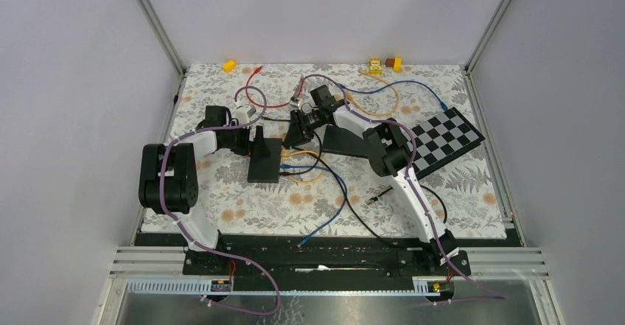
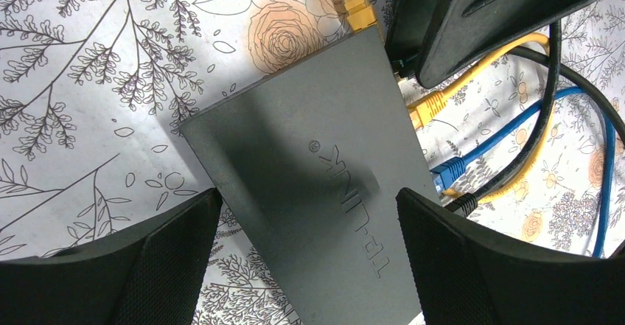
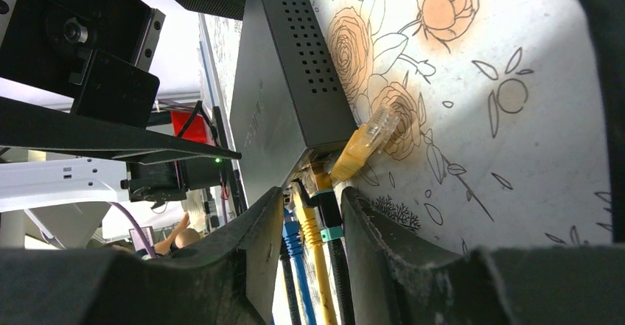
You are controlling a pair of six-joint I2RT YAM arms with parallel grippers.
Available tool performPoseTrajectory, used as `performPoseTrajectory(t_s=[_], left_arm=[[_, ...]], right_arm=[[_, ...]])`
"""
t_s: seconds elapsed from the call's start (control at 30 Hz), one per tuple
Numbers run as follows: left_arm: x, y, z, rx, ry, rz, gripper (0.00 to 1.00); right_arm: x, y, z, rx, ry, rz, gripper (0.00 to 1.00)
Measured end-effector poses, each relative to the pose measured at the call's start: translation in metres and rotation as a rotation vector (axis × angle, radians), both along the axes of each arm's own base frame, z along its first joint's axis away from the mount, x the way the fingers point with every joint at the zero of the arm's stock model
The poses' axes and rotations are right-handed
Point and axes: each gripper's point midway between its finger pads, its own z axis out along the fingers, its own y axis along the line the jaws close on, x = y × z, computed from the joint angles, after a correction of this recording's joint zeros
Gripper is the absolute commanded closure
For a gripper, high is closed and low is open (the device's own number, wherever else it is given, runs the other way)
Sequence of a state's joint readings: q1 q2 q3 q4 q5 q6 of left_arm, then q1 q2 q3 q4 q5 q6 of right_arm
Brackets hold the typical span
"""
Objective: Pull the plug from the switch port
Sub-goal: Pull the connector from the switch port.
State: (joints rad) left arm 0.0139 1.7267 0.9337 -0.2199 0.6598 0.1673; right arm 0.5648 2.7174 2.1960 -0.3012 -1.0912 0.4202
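Between the fingers of the right gripper [image 3: 313, 196], which stand only narrowly apart, run the yellow plug [image 3: 307, 218] and a black cable [image 3: 333, 255]. Both lead into the port face of the switch [image 3: 284, 96] just ahead of the fingertips. Whether the fingers pinch the plug cannot be told from these views. A blue plug [image 2: 448, 170] sits in a neighbouring port, to one side of the right gripper. A loose plug [image 3: 362, 142] lies on the table [image 3: 516, 119] off the corner of the switch, on the gripper's other side. The left gripper [image 2: 308, 196] is spread wide, its fingers [image 2: 155, 266] straddling the top of the switch; whether they touch the casing cannot be made out.

Risks, as judged:
- (a) With two leads in the one gap, a closing grip may take the black cable along with the yellow plug, or instead of it, so the wrong lead comes out.
- (b) If the latch tab is not pressed down, the pull loads the port rather than freeing the plug.
- (c) If the left gripper is not bearing on the switch, the light casing is likely to slide across the table with the pull, leaving the plug seated.
- (d) A grip on the cable rather than the plug body may slip or strain the lead.
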Motion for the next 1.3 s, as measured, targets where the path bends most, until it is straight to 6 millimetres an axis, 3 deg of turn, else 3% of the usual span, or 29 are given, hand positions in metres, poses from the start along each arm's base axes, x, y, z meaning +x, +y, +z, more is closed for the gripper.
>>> performPoseTrajectory(t_s=[0.6, 0.73, 1.07, 1.3], left_arm=[[-0.0003, -0.0009, -0.0014, 0.035, -0.013, -0.001, 0.08], [-0.0005, -0.0012, -0.0016, 0.038, -0.016, -0.005, 0.08], [-0.0063, -0.0027, -0.0025, 0.073, -0.062, -0.034, 0.06], [-0.0071, -0.0036, -0.0041, 0.109, -0.073, -0.037, 0.06]], right_arm=[[0.0022, 0.0054, -0.0034, -0.044, -0.010, -0.020, 0.68], [0.0026, 0.0052, -0.0042, -0.046, -0.012, -0.021, 0.73], [0.0034, 0.0046, -0.0059, -0.062, -0.004, -0.035, 1.00], [0.0043, 0.0043, -0.0057, -0.121, -0.027, -0.063, 1.00]])
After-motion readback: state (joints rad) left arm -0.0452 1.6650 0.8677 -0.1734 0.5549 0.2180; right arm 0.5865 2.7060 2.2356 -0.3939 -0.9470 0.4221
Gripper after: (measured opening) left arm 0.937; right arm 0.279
